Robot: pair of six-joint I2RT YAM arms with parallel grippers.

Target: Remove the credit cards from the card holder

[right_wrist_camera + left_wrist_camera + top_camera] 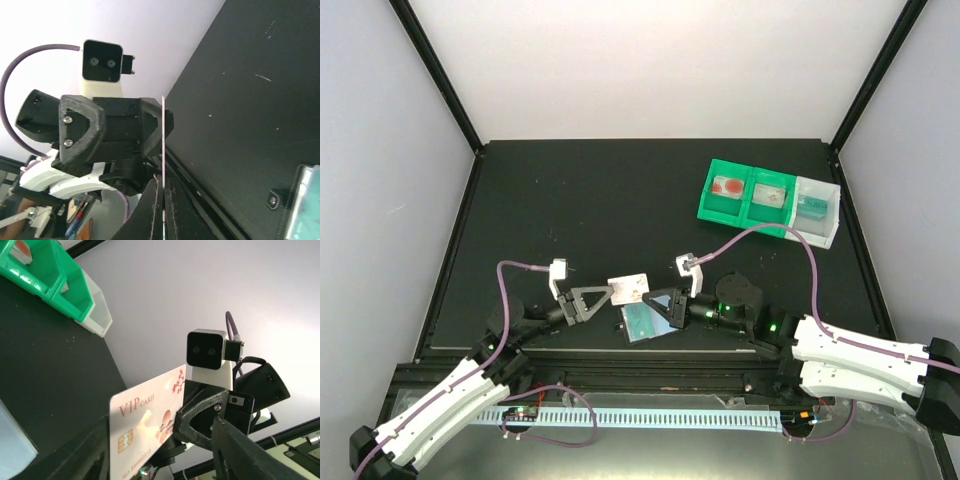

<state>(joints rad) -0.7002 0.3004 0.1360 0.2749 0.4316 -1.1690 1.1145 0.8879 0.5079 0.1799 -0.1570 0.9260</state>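
A whitish credit card [628,288] with red "VIP" print is held up off the table between my two grippers. My right gripper [657,302] is shut on its edge; in the right wrist view the card [163,135] is edge-on and pinched between my fingertips [155,210]. My left gripper [602,296] faces it with its jaws wide apart, and the card [145,425] stands between its fingers. The black card holder [642,322] lies open on the table below, showing a teal panel. Its snap strap and corner show in the right wrist view [295,200].
A green-and-white three-compartment tray [720,212] with small items stands at the back right; it also shows in the left wrist view [75,305]. The black table mat [580,200] is ringed by a black frame and white walls. Purple cables loop over both arms.
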